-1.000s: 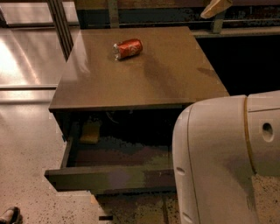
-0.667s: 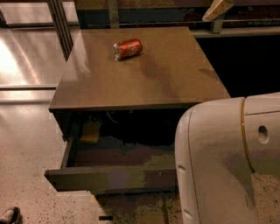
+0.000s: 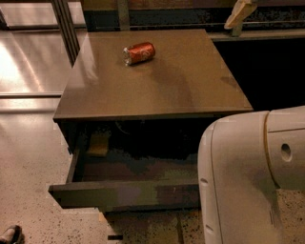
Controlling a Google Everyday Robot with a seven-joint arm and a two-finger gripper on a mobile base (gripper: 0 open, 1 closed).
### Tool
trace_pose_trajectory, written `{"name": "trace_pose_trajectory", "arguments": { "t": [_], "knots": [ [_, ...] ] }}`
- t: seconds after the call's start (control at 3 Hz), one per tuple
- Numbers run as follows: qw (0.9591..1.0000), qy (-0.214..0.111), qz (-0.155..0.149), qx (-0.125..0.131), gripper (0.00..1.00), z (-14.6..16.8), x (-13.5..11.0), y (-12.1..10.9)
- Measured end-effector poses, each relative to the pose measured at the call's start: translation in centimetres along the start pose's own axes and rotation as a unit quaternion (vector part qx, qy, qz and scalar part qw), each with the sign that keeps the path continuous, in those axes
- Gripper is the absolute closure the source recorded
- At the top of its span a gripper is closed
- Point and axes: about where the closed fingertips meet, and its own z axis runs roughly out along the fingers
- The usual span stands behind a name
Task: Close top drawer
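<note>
At 7 o'clock, under the table (image 3: 157, 90) top, the top drawer (image 3: 126, 194) stands open. The hand (image 3: 240, 12) is at 1 o'clock, well apart from it; its grip state cannot be told. Judged to be the approach stage. Next: meet the front panel and push toward 12.

So we've got the wide, shallow, dark grey-brown top drawer (image 3: 125, 194) with the flat front panel and no handle. It's pulled well out of the brown-topped cabinet (image 3: 157, 81), right under the top slab, so we can look straight down onto its dark bottom. The front panel sits level and pretty much parallel to the cabinet's front edge. We can see the left side wall running back into the cabinet, but not the right end, since the white robot arm housing (image 3: 252, 181) covers it. The pale tan gripper (image 3: 239, 13) is up at the top right edge, past the cabinet's back corner, well apart from the drawer
</note>
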Motion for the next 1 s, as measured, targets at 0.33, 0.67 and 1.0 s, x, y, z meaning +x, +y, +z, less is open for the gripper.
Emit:
{"name": "trace_pose_trajectory", "arguments": {
  "t": [0.33,0.67,1.0],
  "knots": [
    [0.9988,-0.002,-0.043,-0.024,0.00,-0.06,-0.24,0.82],
    [0.9950,-0.005,-0.086,-0.051,0.00,-0.16,-0.69,1.80],
    [0.9950,-0.005,-0.086,-0.051,0.00,-0.16,-0.69,1.80]
  ]
}}
